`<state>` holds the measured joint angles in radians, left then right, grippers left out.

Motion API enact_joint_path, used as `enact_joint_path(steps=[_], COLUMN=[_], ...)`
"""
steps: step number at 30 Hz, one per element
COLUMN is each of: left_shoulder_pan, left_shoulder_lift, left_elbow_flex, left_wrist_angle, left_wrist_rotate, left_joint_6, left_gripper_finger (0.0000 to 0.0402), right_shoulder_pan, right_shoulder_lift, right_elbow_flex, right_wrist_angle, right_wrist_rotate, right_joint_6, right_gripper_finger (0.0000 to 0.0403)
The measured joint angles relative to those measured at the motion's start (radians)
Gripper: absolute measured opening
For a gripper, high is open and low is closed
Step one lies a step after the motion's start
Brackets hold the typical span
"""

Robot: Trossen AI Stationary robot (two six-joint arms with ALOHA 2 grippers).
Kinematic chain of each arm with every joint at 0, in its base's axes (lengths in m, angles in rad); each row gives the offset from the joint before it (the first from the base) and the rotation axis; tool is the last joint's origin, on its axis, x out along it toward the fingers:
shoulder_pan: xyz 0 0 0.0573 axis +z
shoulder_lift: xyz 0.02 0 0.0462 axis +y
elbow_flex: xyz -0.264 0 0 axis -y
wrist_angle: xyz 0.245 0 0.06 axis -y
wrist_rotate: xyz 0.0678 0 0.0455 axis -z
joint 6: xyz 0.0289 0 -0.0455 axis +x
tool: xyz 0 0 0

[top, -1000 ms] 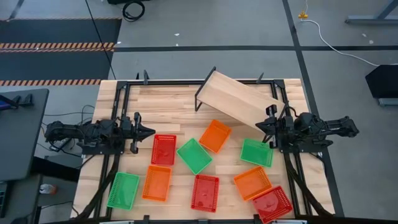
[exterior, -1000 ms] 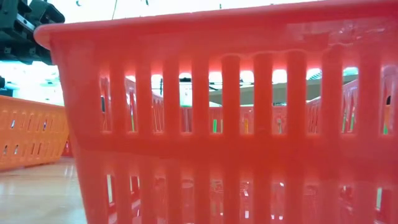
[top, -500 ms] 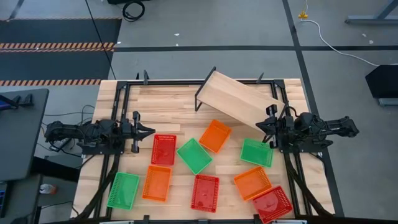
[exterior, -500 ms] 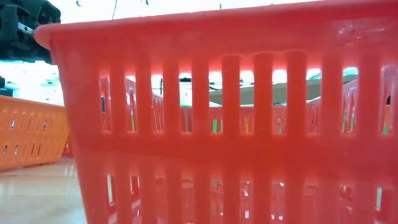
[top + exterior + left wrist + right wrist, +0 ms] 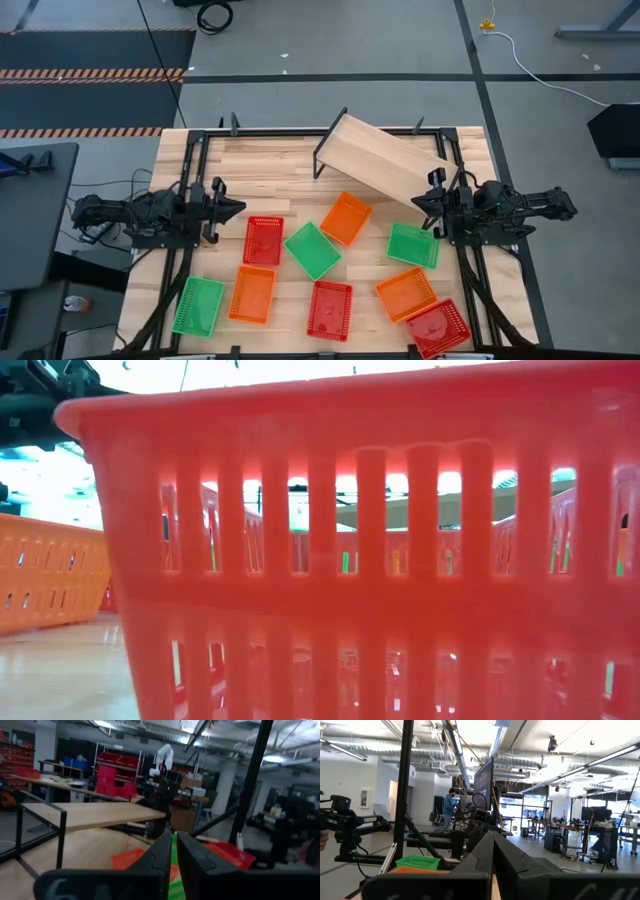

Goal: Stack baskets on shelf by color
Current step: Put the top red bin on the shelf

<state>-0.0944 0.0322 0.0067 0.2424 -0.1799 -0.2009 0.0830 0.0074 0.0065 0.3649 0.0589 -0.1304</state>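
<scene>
Left gripper (image 5: 236, 208) held level at the table's left edge, tip pointing inward, just left of the nearest red basket (image 5: 263, 240); fingers (image 5: 159, 852) nearly together with a thin slit between, holding nothing. Right gripper (image 5: 418, 203) level at the right edge beside the shelf (image 5: 385, 162), fingers pressed together, empty. Shelf is a pale wooden board tilted on thin black legs at the far right (nothing on it). Nine slotted plastic baskets lie scattered singly across the near half of the table (image 5: 270, 165): three red, three green, three orange; the far left stays bare wood.
</scene>
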Motion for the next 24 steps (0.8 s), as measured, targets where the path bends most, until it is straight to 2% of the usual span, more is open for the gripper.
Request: enact_joint_path(steps=[6, 12, 15, 18, 24], left_shoulder_pan=[0.0, 0.0, 0.001, 0.0, 0.0], left_shoulder_lift=[0.023, 0.159, 0.254, 0.384, 0.698], left_elbow_flex=[0.0, 0.033, 0.132, 0.257, 0.482], left_wrist_angle=[-0.05, -0.091, -0.174, -0.362, -0.655], left_wrist_rotate=[0.031, 0.04, 0.093, 0.104, 0.103], left_joint_6=[-0.02, -0.058, -0.043, -0.049, -0.051], left_gripper_finger=[0.0068, 0.0159, 0.0206, 0.0235, 0.0234], right_shoulder_pan=[0.0, 0.0, 0.0, 0.0, 0.0], right_shoulder_lift=[0.0, 0.0, 0.0, 0.0, 0.0], right_elbow_flex=[0.0, 0.0, 0.0, 0.0, 0.0], right_wrist_angle=[0.0, 0.003, 0.003, 0.003, 0.007], right_wrist_rotate=[0.0, 0.0, 0.0, 0.0, 0.0], right_joint_6=[0.0, 0.0, 0.0, 0.0, 0.0], right_gripper_finger=[0.0016, 0.0016, 0.0016, 0.0016, 0.0016])
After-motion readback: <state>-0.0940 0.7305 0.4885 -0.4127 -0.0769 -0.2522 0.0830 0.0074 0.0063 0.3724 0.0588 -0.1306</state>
